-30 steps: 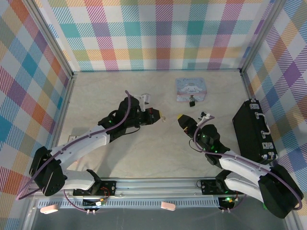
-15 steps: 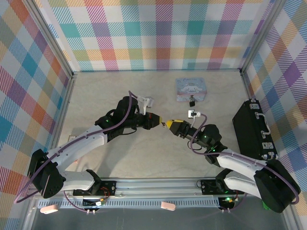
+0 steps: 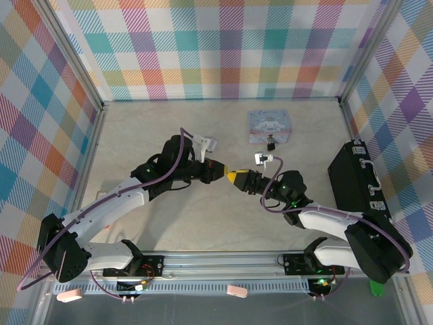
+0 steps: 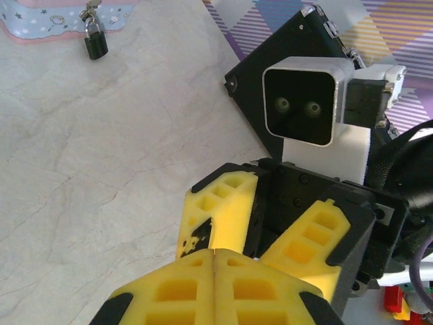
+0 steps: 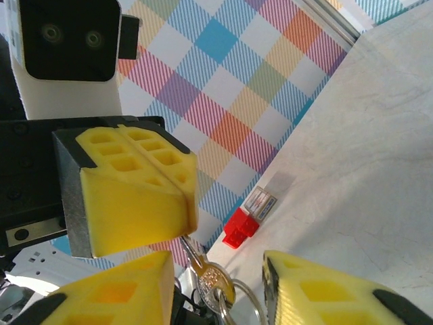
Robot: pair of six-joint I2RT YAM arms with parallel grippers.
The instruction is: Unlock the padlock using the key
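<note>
Black padlock (image 4: 95, 45), pale blue tin (image 3: 270, 126)

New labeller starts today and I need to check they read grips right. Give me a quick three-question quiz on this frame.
1. True or false: the right gripper is shut on the key.
2. Where is the padlock? A) at the edge of the tin B) on the case C) between the two grippers
3. Fill in: the key hangs from the shut ___ gripper.

Key:
1. False. Its fingers stand apart, one on either side of the key.
2. A
3. Left. The left gripper pinches the key.
</note>
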